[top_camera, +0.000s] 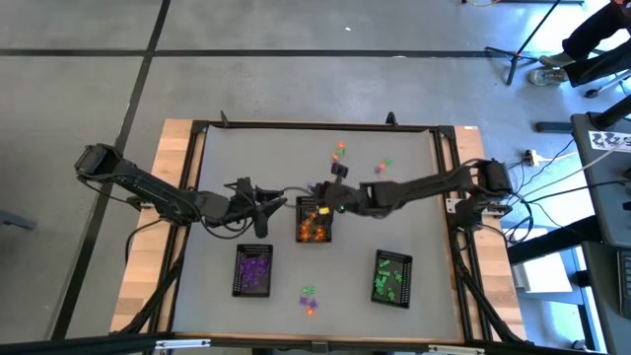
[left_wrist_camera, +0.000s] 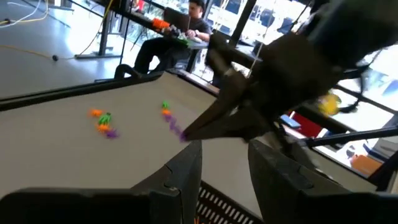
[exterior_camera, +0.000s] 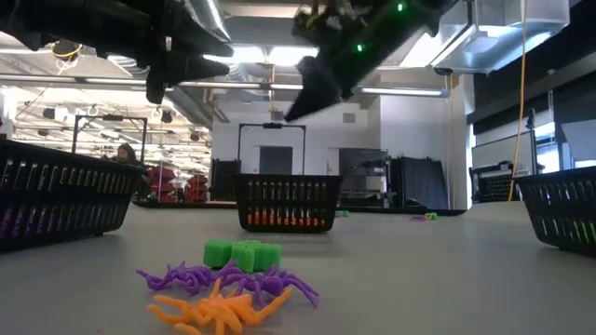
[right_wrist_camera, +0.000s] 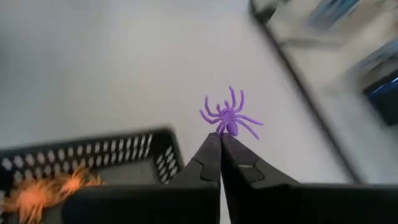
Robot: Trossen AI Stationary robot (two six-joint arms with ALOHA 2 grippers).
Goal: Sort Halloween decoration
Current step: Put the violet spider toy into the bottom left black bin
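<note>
My right gripper [right_wrist_camera: 221, 137] is shut on a small purple spider [right_wrist_camera: 229, 115], held in the air just past the rim of the black tray of orange trinkets [top_camera: 314, 219]. It shows high up in the low view [exterior_camera: 303, 102]. My left gripper [top_camera: 271, 204] hovers open beside that tray's left side, with nothing between its fingers [left_wrist_camera: 186, 168]. A tray of purple trinkets [top_camera: 253, 271] and a tray of green ones [top_camera: 392, 278] stand nearer the front edge. Loose trinkets lie on the table at the far middle [top_camera: 340, 150] and near the front [exterior_camera: 233, 284]. My right gripper pinches the spider's body at its rear end [right_wrist_camera: 225, 129] between its two fingertips. The fingers slant down from the table's right side. The spider sticks out past the tips, legs spread, lifted clear of the table and the tray.
The two grippers stand close together over the orange tray [exterior_camera: 287, 202]. Another small group of trinkets lies to the far right [top_camera: 383, 166]. A raised frame [top_camera: 315, 126] runs round the table. People sit at desks in the room beyond.
</note>
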